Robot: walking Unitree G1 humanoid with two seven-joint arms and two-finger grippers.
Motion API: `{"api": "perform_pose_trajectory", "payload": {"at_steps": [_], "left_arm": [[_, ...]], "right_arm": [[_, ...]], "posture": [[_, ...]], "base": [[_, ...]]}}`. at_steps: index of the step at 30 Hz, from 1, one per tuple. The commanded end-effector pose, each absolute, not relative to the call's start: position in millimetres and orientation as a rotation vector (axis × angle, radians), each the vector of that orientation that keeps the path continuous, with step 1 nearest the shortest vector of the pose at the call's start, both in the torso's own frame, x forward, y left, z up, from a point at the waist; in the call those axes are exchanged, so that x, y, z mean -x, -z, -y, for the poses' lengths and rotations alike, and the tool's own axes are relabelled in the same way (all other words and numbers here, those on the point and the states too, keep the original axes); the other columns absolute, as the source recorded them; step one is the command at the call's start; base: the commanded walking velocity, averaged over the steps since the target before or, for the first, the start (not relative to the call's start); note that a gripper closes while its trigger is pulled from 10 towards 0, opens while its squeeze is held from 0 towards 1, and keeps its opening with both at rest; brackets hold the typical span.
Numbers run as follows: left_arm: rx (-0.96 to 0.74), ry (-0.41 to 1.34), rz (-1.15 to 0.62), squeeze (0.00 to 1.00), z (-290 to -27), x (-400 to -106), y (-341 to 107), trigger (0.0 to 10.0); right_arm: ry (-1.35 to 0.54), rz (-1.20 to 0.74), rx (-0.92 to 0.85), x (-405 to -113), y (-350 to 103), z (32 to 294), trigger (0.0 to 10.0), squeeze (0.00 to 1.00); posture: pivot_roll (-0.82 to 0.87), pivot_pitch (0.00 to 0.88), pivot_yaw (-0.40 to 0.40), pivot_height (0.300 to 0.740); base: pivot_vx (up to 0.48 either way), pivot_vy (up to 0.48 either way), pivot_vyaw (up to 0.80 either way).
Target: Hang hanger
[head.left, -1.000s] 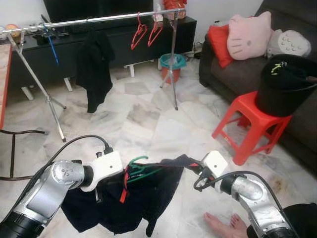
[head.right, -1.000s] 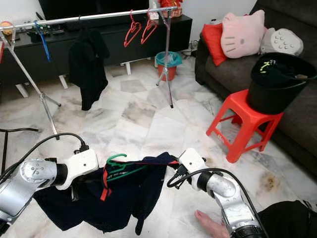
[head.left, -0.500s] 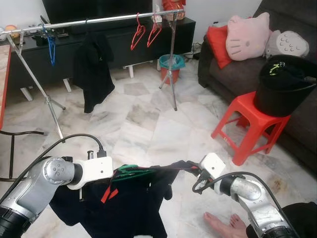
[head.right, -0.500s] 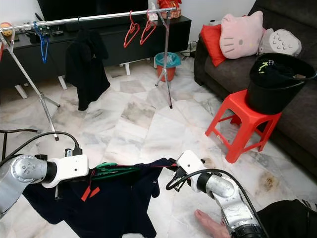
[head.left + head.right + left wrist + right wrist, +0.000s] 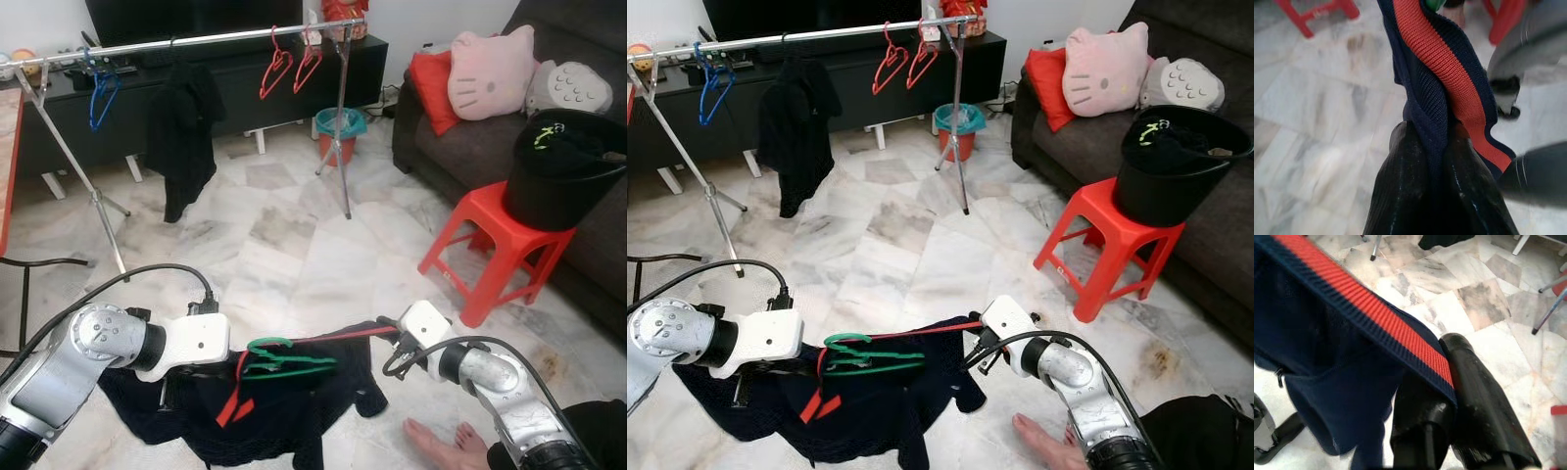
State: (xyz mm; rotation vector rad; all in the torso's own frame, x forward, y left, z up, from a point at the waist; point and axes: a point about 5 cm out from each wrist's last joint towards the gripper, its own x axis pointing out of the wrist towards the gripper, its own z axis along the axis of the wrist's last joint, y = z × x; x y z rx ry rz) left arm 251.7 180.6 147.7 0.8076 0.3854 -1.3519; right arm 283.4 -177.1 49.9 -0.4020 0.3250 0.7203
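Dropped lower since half a second ago: garment (image 5: 284, 411) sagging, green hanger (image 5: 284, 357) now exposed between left gripper (image 5: 235, 364) and right gripper (image 5: 392, 338). Both clamped on the red-striped hem, stretched taut between them. Soft, light, limp cloth; better gripped by the stiff hanger. Long axis lying roughly level, hook toward left gripper. Rail (image 5: 196, 41) well beyond.
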Motion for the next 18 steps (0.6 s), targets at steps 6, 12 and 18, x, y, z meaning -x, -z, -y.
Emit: {"api": "perform_pose_trajectory", "payload": {"at_steps": [6,12,18], "left_arm": [[-0.919,1.124,-0.296,0.00,-189,-279,-158,10.0],[-1.076,0.941,-0.265,0.00,-200,-299,-163,10.0],[-1.265,1.016,-0.289,0.00,-206,-294,-158,10.0]], "right_arm": [[-0.706,-0.329,0.415,-286,-51,182,0.0,0.00],[-0.694,-0.336,0.428,-286,-50,185,0.0,0.00],[-0.696,-0.332,0.428,-288,-50,183,0.0,0.00]], "posture": [[-0.11,0.000,-0.021,0.740],[-0.11,0.000,-0.020,0.740],[-0.11,0.000,-0.021,0.740]], "base": [[0.000,0.000,0.00],[0.000,0.000,0.00],[0.000,0.000,0.00]]}}
